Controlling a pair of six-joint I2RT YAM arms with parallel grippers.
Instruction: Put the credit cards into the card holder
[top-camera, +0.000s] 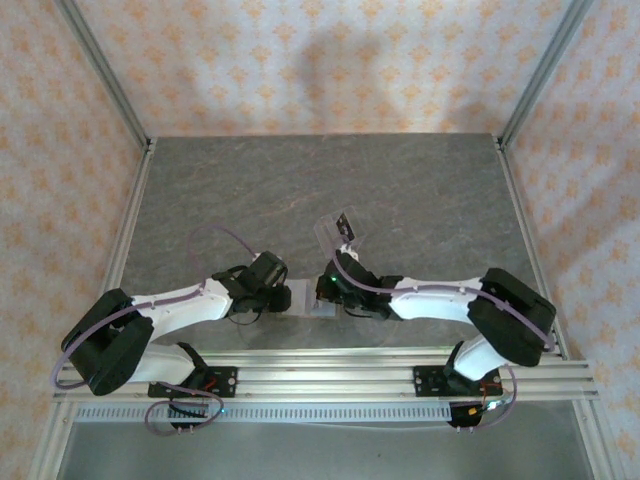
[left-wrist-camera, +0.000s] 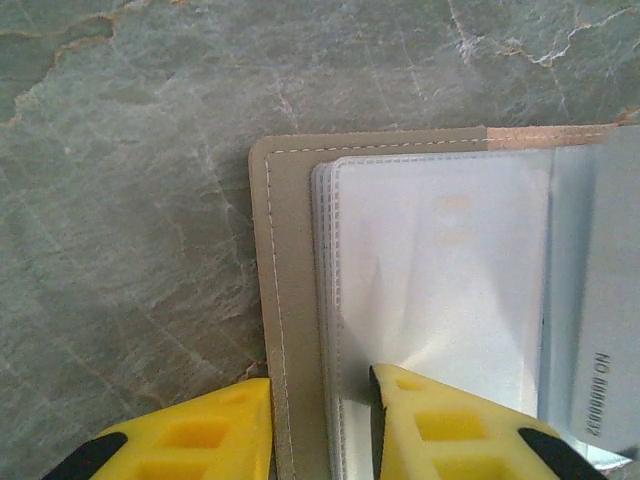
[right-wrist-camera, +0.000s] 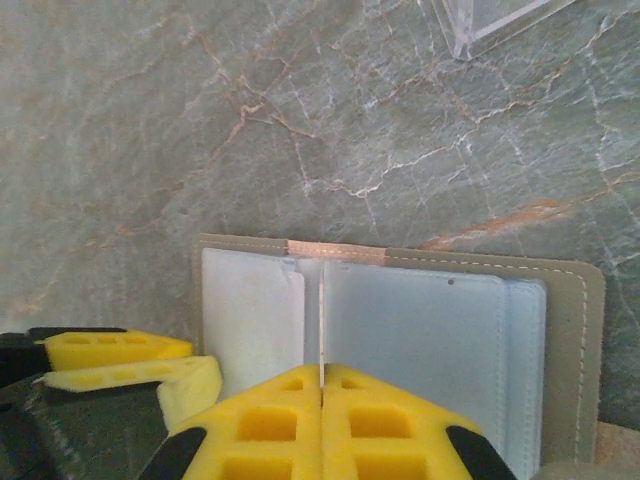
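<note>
Yellow left fingers (left-wrist-camera: 400, 420) sit closest, spread apart and gripping nothing. One tip is over the bare desk (left-wrist-camera: 120, 200) just outside the card holder (left-wrist-camera: 290, 250). The other is over its stack of clear sleeves (left-wrist-camera: 430, 270), so the tan stitched cover edge runs between them. The holder lies open and flat on the desk between the two arms, near their bases.

To its right, the right fingers (right-wrist-camera: 300, 425) are pressed fully together on a thin sheet (right-wrist-camera: 322, 330) seen edge-on, standing up from the holder's middle fold. I cannot tell whether it is a card or one of the sleeves. A pale printed sheet (left-wrist-camera: 600, 310) at the right edge of the left wrist view may be the same thing.

The step in hand looks like parting the sleeves so a card can go in. It should go best if the left fingers bear down on cover and sleeves to pin the holder. The right fingers should lift their sheet only a little, straight up, so the holder neither drags nor flips shut.

Farther back, well apart from the holder, is a clear plastic stand (top-camera: 330, 232) with a dark credit card (top-camera: 347, 222) at its far corner, in it or on it; I cannot tell which. The left fingers crowd the holder's left edge, so a card would likely have to come in from the right.
</note>
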